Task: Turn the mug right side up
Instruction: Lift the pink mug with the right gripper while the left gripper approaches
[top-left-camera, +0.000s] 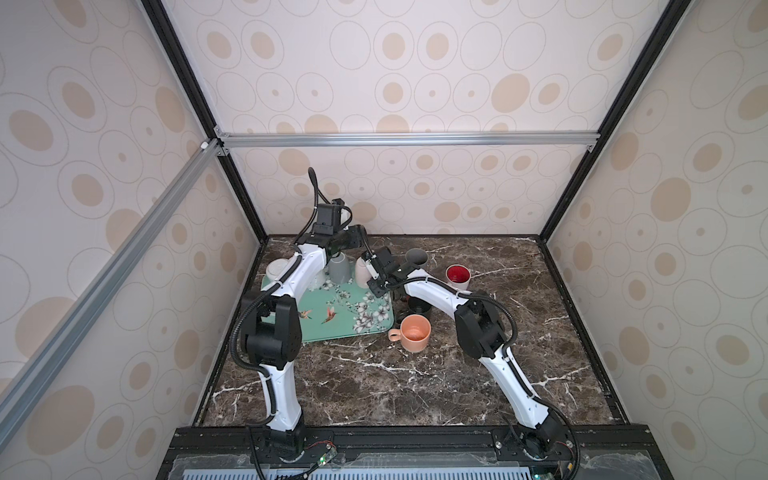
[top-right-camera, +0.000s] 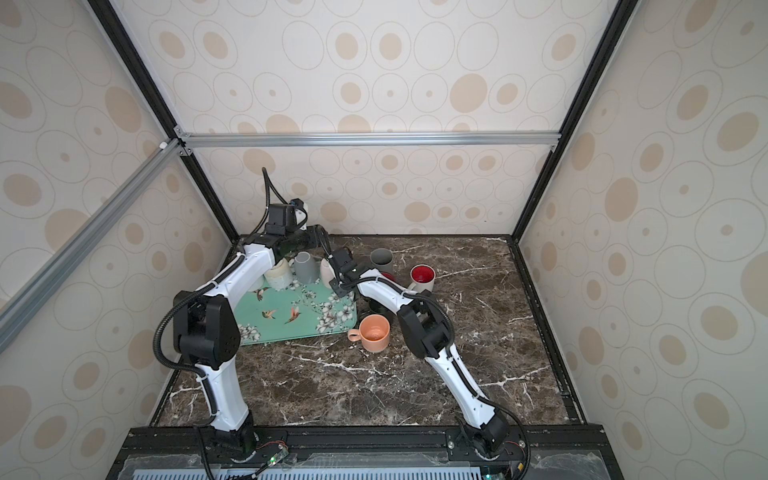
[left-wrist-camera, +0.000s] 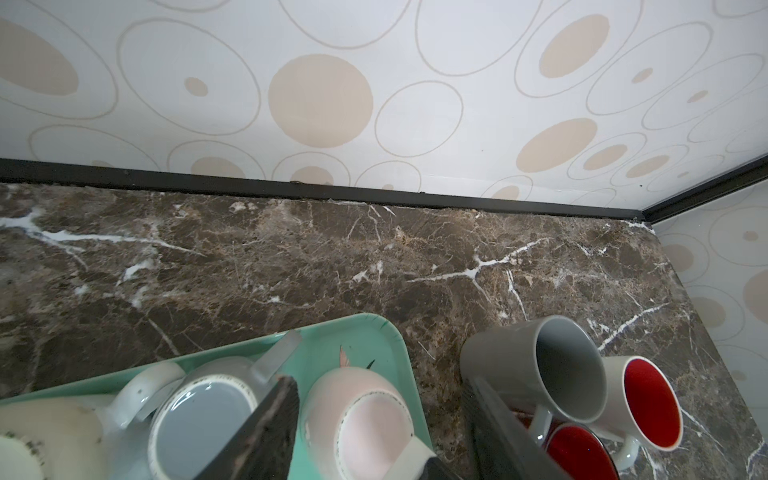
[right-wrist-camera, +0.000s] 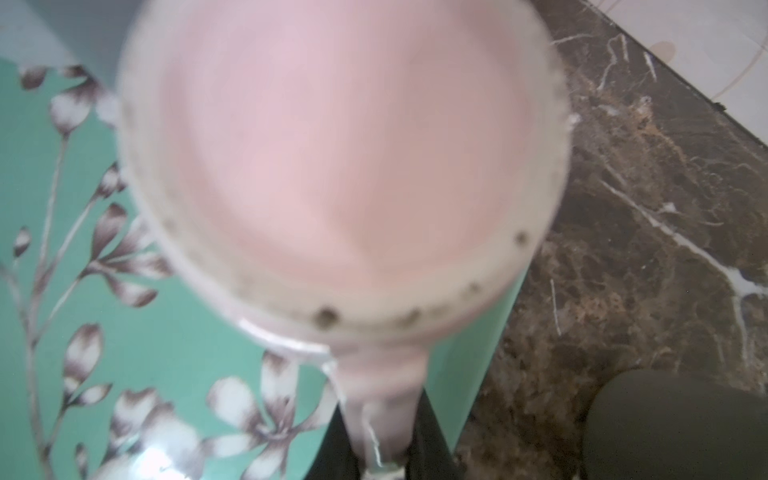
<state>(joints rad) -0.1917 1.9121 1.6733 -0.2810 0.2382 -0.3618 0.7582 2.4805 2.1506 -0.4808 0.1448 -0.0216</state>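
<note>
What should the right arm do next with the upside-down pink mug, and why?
Probably lift the pink mug up off the tray: the right gripper's jaws look closed on its handle, it sits base-up, and the grey mug beside it leaves little room to flip there.

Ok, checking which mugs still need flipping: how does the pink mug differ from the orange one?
The pink mug stands base up on the tray; the orange mug stands mouth up on the table. The right gripper has its fingers on the pink mug's handle; nothing touches the orange mug. Both have one handle.
</note>
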